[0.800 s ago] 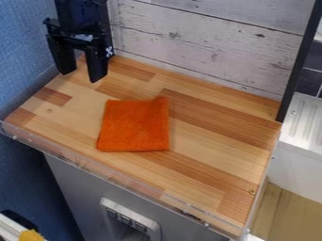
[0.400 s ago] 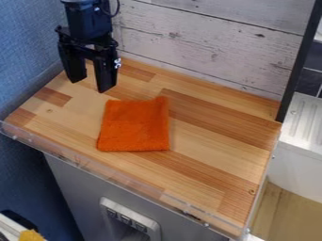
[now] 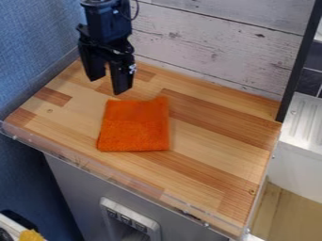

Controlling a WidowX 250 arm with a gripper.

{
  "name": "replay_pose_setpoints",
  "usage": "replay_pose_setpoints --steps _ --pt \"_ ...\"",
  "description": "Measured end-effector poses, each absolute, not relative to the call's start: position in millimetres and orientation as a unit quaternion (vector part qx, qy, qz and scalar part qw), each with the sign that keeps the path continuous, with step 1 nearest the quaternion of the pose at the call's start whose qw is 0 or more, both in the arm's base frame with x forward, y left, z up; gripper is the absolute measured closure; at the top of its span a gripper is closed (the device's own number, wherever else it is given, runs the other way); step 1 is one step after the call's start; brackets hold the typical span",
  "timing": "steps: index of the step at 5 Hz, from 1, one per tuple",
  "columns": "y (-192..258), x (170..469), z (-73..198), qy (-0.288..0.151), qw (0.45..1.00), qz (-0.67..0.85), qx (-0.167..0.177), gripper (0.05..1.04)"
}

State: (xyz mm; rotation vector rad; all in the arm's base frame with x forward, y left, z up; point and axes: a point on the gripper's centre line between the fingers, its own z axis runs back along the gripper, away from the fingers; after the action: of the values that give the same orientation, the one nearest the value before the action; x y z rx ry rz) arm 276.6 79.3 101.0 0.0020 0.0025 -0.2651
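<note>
At the upper left of the frame, the claw [image 3: 109,85] points downward over the rear left portion of the tabletop [image 3: 207,150]. Claw state: released, with its two fingers spread and a gap between them. The tips do not contact the wood.

Nearest item: one orange cloth [image 3: 135,124], lying flat on the tabletop, left of the center of the frame. Its outline is roughly square. The upper left corner of the cloth appears just below the claw tips; the upper right corner forms a slight peak.

Surrounding boundaries are as follows. Left side: blue wall [image 3: 37,42]. Rear side: upright panel of whitewashed planks [image 3: 207,37], located behind the claw. Right rear corner: slanting black post [image 3: 296,70]. Near edge: transparent strip [image 3: 75,161], running diagonally from the left of the frame to the lower right.

Below the near edge is a gray front panel [image 3: 69,188] fitted with a light gray frame [image 3: 129,209]. Beyond the right edge are a white ribbed surface [image 3: 308,117] and dark tiles [image 3: 308,82]. A yellow object [image 3: 30,235] is partly visible at the lower left.
</note>
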Motion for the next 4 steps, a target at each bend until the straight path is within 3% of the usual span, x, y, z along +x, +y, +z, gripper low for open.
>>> replay_pose_setpoints --steps 3,4 --pt "55 288 112 -0.022 0.978 -0.209 0.011 0.086" --pt "51 293 106 -0.019 0.975 -0.220 0.006 0.135"
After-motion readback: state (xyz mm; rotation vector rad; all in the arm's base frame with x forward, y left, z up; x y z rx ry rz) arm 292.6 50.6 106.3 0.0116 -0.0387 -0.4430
